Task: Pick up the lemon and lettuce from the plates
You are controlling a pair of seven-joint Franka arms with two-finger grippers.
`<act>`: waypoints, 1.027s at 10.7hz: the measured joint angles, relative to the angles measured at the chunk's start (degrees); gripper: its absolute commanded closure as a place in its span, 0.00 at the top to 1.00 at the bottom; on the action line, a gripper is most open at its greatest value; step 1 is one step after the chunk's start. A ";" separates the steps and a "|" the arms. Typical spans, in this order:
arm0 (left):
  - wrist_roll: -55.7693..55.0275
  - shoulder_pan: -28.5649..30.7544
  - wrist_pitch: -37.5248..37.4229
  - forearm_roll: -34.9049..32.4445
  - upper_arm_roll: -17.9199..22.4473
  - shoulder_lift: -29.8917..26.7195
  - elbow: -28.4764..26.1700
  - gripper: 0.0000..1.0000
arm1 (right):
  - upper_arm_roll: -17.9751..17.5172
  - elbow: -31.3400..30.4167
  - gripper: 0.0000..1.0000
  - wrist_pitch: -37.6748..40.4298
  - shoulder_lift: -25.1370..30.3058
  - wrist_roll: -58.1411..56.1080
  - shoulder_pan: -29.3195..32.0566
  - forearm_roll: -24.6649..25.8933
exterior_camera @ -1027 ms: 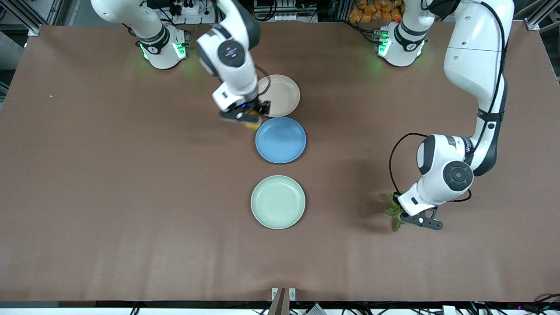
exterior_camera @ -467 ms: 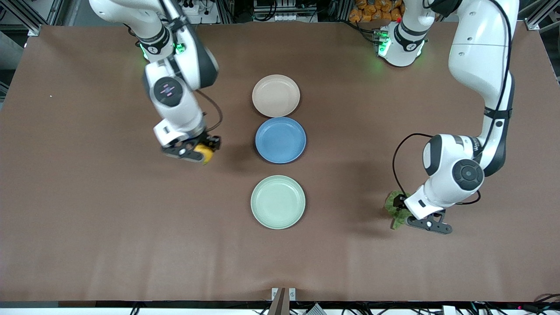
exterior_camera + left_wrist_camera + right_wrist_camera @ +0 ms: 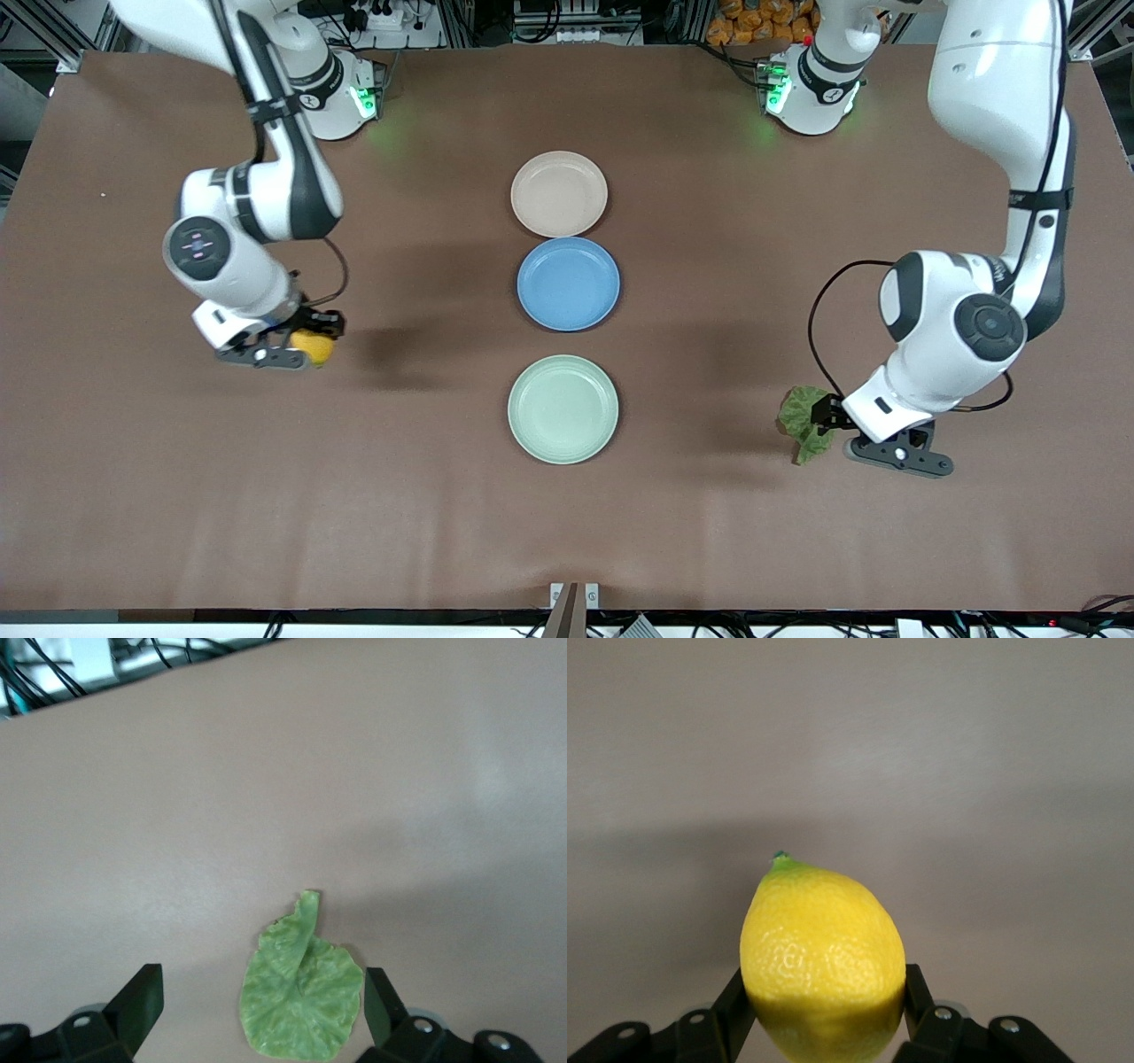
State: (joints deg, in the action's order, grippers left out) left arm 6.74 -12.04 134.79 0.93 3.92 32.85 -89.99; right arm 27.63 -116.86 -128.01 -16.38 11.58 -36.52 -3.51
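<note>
My right gripper (image 3: 306,346) is shut on the lemon (image 3: 315,347), which hangs over bare table toward the right arm's end. In the right wrist view the yellow lemon (image 3: 822,957) fills the space between the fingers of the right gripper (image 3: 826,1005), nub pointing away. The crinkled green lettuce (image 3: 800,418) lies on the table toward the left arm's end. My left gripper (image 3: 819,425) stands open well above it. In the left wrist view the lettuce (image 3: 301,1001) lies flat between the spread fingers of the left gripper (image 3: 261,1001). The beige-pink plate (image 3: 559,194) and the mint plate (image 3: 563,408) hold nothing.
A bright blue plate (image 3: 568,283) sits between the two other plates in a line down the table's middle, with nothing on it. The brown table (image 3: 177,496) spreads wide around both grippers. A small bracket (image 3: 574,595) stands at the table's near edge.
The right arm has carried the lemon from beside the beige-pink plate out toward its own end of the table. The left gripper has opened, letting go of the lettuce, which now lies on the table.
</note>
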 measured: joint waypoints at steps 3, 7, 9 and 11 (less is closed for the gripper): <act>-0.06 0.40 -5.68 0.00 0.24 -4.39 1.14 1.00 | -0.02 1.38 0.00 -1.56 -2.82 -11.48 8.17 0.04; -0.06 3.45 -22.61 0.00 0.68 -9.38 8.26 1.00 | -0.38 1.44 0.47 -4.34 -9.24 -19.92 14.37 -3.39; -0.06 3.58 -27.40 0.00 2.14 -10.65 10.88 1.00 | -0.73 1.58 1.00 -6.51 -12.02 -20.80 14.37 -5.57; -0.07 3.62 -31.58 0.00 2.58 -13.05 12.02 1.00 | -0.83 1.89 1.00 -8.26 -13.02 -20.89 14.37 -5.83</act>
State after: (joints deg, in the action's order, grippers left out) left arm 6.68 -8.43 103.22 0.93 6.50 19.80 -77.97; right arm 26.79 -114.97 -136.26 -29.40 -9.31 -22.16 -9.34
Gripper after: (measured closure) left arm 0.000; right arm 0.132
